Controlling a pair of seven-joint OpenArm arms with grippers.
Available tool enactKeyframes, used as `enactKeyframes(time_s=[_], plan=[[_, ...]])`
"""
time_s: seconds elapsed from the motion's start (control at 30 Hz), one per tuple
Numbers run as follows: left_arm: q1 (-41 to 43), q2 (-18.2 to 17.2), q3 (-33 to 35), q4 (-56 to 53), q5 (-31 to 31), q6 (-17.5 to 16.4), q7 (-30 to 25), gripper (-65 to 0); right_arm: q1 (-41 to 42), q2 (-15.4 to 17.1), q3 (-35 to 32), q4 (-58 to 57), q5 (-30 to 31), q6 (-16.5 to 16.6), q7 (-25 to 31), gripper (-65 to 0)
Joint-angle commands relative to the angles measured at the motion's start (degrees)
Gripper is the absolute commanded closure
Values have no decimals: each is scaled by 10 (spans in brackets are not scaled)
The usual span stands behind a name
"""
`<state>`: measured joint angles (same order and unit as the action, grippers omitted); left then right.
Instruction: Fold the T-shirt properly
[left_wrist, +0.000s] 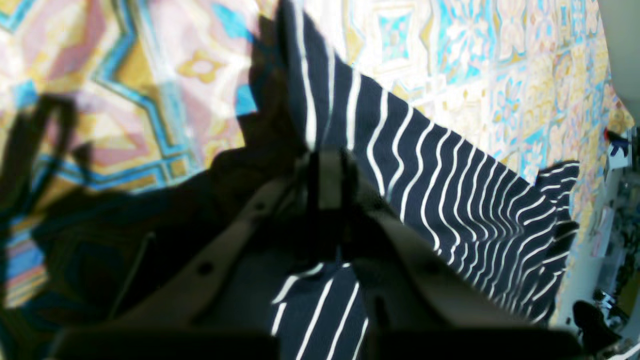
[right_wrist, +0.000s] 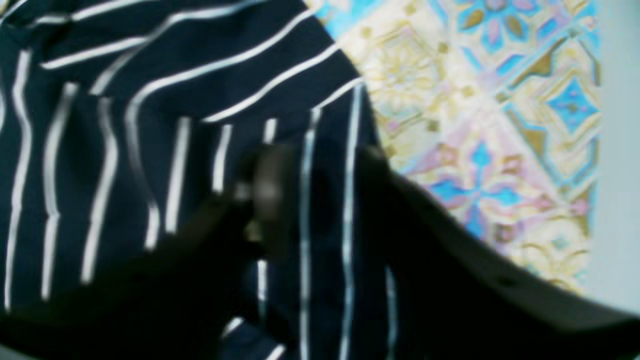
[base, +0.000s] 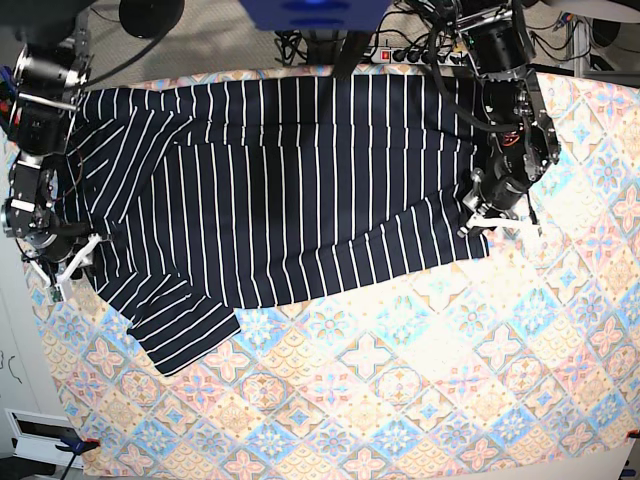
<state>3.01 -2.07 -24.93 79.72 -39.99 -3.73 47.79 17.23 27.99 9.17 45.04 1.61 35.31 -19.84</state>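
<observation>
- Here's the left pincer (left_wrist: 327, 175), closed right down to a narrow grip, and it has the shirt (left_wrist: 440, 175) between its tips!
- The caught cloth rises in a striped ridge at those tips, then slopes away in rippling lines toward the right of the left wrist view.
- Over to the right pincer (right_wrist: 322, 170), and this one is wide, its two blurred tips standing well apart above the shirt.
- White stripes run straight through that gap, with dark cloth under both tips; whether they touch it, I cannot tell, and no pinched fold shows between them.
- The shirt itself, dark with thin white stripes, sprawls over the patterned tablecloth (base: 400, 400) on the table, filling the upper part of the base view.
- At the base view's left, one flap reaches down toward the bottom corner of the table, and the cloth comes right up by the left edge, where the right pincer is working.
- On the other side, the left pincer is at the shirt's lower right part, and the fabric there is drawn up and creased around it.
- Between the two, the shirt's body lies broad and mostly flat, its lower border slanting across the tablecloth.
</observation>
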Motion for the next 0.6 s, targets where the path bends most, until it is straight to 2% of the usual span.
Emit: enactKeyframes(time_s=[0.0, 0.07, 0.37, 0.47, 0.57], plan=[[-6, -4, -1, 11, -8, -5, -5, 0, 10, 12, 3, 9, 6, 1, 8, -286], [-5, -4, -1, 11, -8, -5, -5, 0, 10, 11, -2, 21, 6, 1, 7, -301], [-5, -4, -1, 10, -7, -5, -6, 0, 39, 10, -104, 49, 8, 1, 7, -300], [-6, -4, -1, 10, -7, -5, -6, 0, 57, -14, -105, 49, 7, 1, 4, -300], [-4, -4, -1, 10, -7, -5, -6, 0, 66, -21, -108, 47, 6, 1, 4, -300]])
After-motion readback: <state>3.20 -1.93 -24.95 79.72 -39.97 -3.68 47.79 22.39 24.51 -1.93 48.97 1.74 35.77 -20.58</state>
